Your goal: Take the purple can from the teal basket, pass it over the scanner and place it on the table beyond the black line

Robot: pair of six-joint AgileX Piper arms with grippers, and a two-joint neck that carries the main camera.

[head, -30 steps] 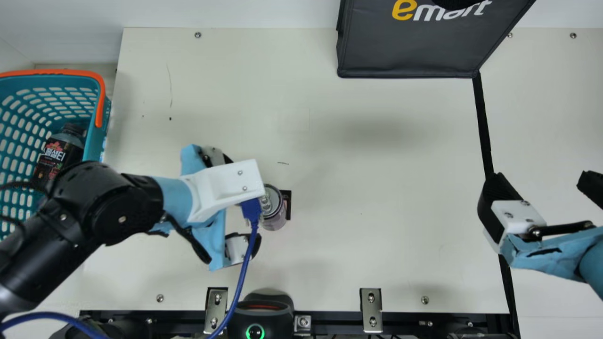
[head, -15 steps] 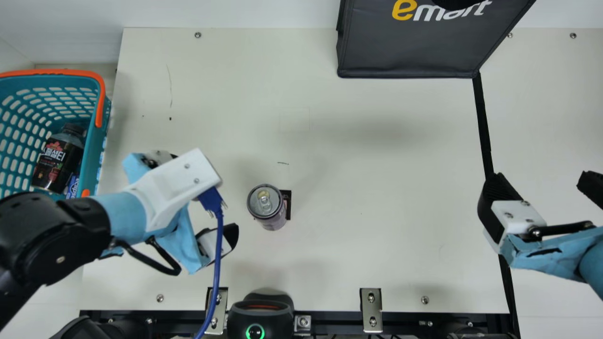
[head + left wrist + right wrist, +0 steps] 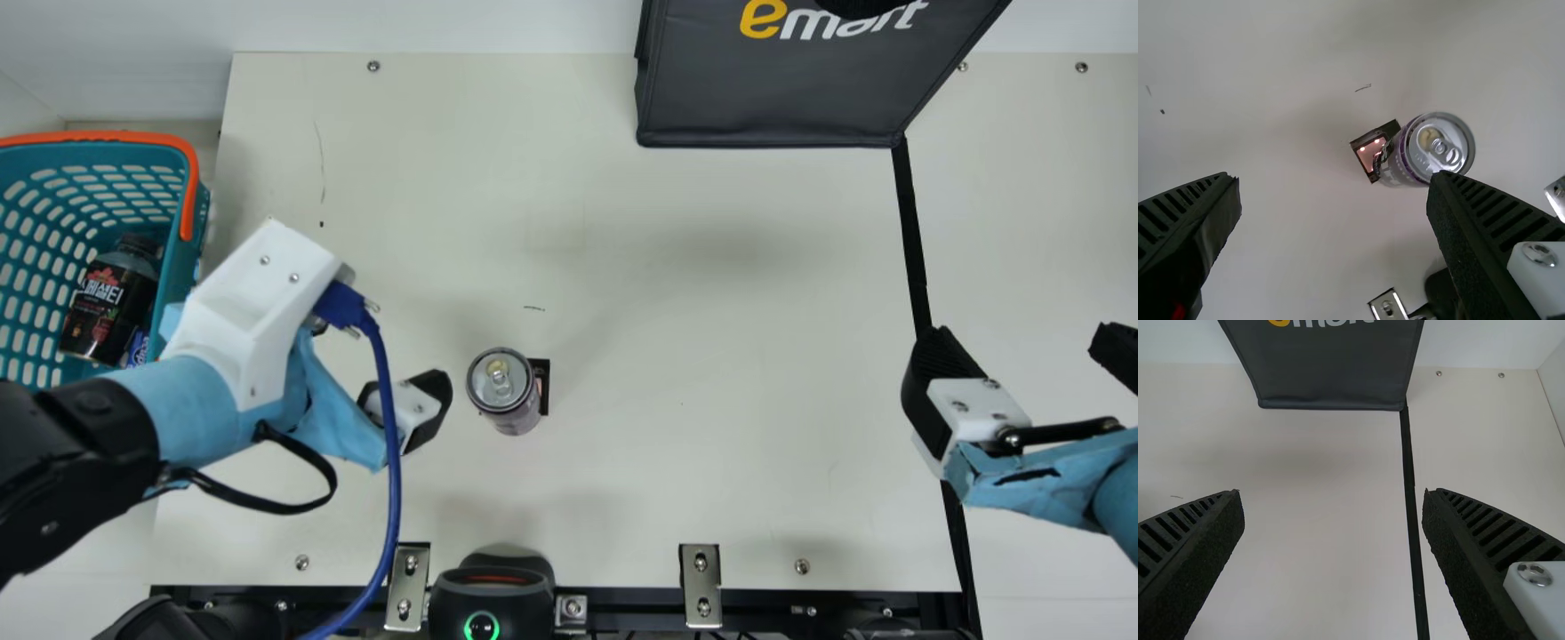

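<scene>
Presently, the can (image 3: 502,391) was standing upright on the counter (image 3: 693,338), between the basket (image 3: 182,267) and the black line (image 3: 911,231), so it was on the basket's side of this line. Just beside the can there was a small dark square (image 3: 544,387), partly hidden by it in the main view.

The left claw (image 3: 382,364) was released and held nothing, its two fingers being wide apart. It was placed between the basket and the can, and one finger (image 3: 431,404) was near the can but apart from it. In the left wrist view, the top of the can with its pull tab was well visible. A blue cable (image 3: 388,444) hung from the left arm.

The right claw (image 3: 1022,342) was also released and empty, with its fingers spread near the black line. Inside the basket lay a dark bottle (image 3: 111,302) and, next to it, a blue item (image 3: 138,348). The scanner (image 3: 492,600) was at the counter's near edge, with a green ring lit, and a black bag (image 3: 773,98) stood at the far edge.
</scene>
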